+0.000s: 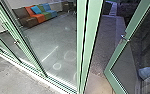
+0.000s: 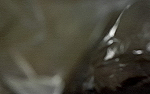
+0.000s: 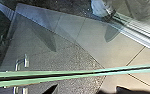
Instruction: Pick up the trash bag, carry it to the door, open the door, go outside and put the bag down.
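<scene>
Left: glossy, crinkled plastic close at the left wrist, taken for the trash bag [image 2: 111, 55]. Left gripper: cannot tell whether clenched on it or released. Middle: upright green post [image 1: 92, 22]. Right: door [image 1: 115, 56] standing ajar, handle [image 1: 124, 38] partway along its long edge. Right gripper [image 3: 87, 86] released, tips spread; door edge runs crosswise ahead, handle nearer one tip. Right arm judged nearer, so door work suits it.

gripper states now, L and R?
Left gripper: can't tell; what looks like the trash bag sits close to its wrist camera.
Right gripper: open, fingertips apart, holding nothing between them.
</scene>
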